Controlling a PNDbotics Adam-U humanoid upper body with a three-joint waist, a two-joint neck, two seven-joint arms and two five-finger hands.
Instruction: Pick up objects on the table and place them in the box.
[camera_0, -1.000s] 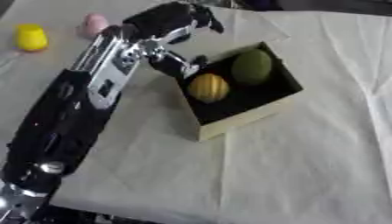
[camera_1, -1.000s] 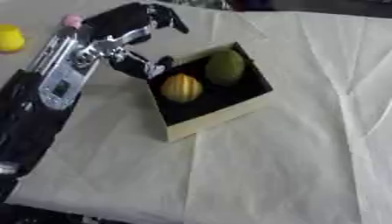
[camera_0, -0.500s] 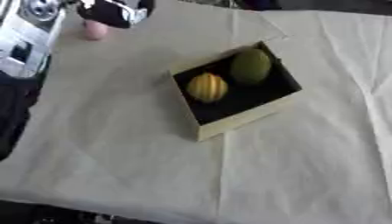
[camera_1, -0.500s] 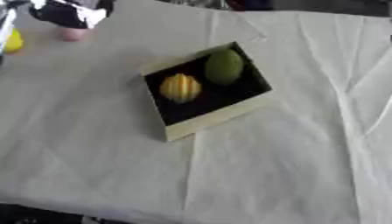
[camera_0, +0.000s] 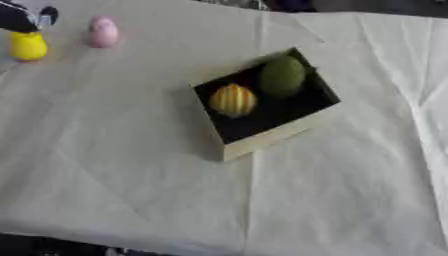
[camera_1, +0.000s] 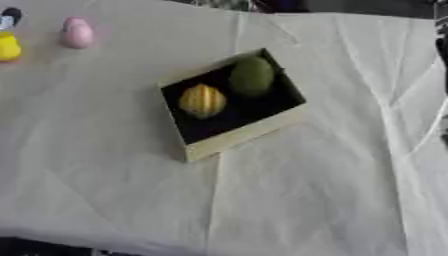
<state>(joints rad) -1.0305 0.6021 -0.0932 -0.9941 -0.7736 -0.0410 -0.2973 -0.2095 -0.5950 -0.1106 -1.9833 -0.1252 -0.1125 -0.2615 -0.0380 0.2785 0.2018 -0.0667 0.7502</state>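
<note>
An open box (camera_0: 282, 134) with a dark inside lies askew at the middle of the table. It holds a yellow striped fruit (camera_0: 232, 100) and a green fruit (camera_0: 281, 76). Far left on the cloth lie a yellow object (camera_0: 27, 46) and a pink object (camera_0: 103, 31). Only a black bit of my left hand (camera_0: 19, 19) shows, at the top left corner, just above the yellow object and left of the pink one. I cannot tell whether it touches the yellow object. A bit of my right hand shows at the right edge of the right eye view.
A creased white cloth (camera_0: 131, 165) covers the whole table. Its front edge runs along the bottom of the view, with darkness below. A dark strip of my right hand runs along the right edge of the right eye view.
My left arm has drawn back from beside the box to the far left corner, where only a bit of the hand still shows. The box and its two fruits have stayed put.
</note>
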